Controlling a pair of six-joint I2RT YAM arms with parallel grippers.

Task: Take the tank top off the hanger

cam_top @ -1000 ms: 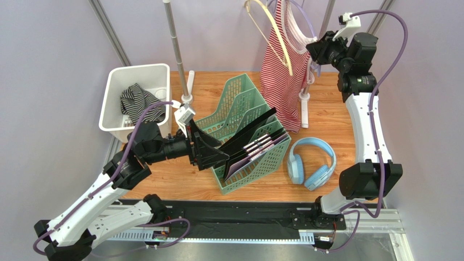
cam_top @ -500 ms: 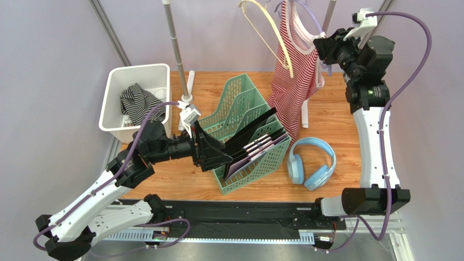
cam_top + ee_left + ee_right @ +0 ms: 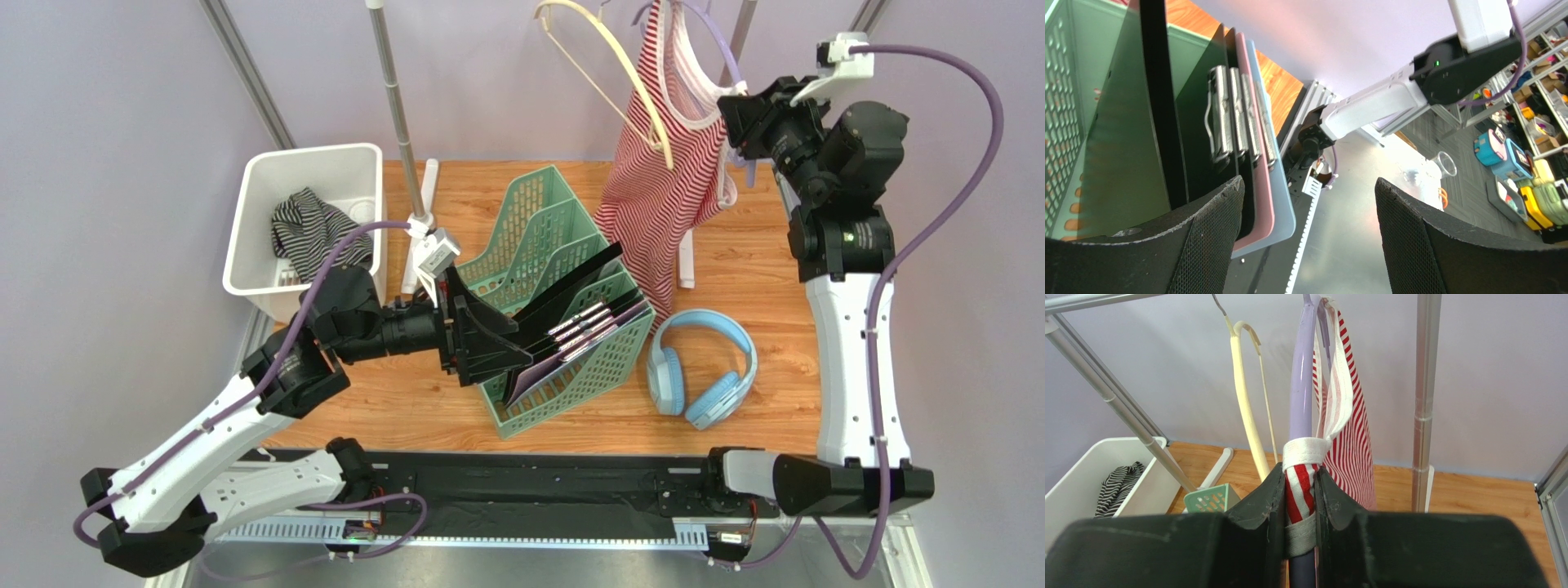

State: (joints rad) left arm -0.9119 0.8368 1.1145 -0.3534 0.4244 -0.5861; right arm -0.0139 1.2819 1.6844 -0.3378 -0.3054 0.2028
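Note:
A red-and-white striped tank top (image 3: 653,184) hangs from a lilac hanger (image 3: 721,47) on the rack at the back right. My right gripper (image 3: 740,120) is raised beside it and shut on the top's white-edged strap against the hanger arm; in the right wrist view the jaws (image 3: 1300,481) pinch the striped fabric (image 3: 1346,435) on the lilac hanger (image 3: 1301,373). A bare cream hanger (image 3: 610,76) hangs to its left. My left gripper (image 3: 491,349) is open and empty, raised by the green file rack, its fingers (image 3: 1211,239) wide apart.
A green file rack (image 3: 558,288) holding clipboards stands mid-table. A white bin (image 3: 264,172) with a striped garment is at the left. Blue headphones (image 3: 702,365) lie at the right front. The rack's upright poles (image 3: 399,110) stand at the back.
My right arm has risen and swung right, pulling the tank top up and right together with the lilac hanger. The left arm has edged slightly right toward the file rack.

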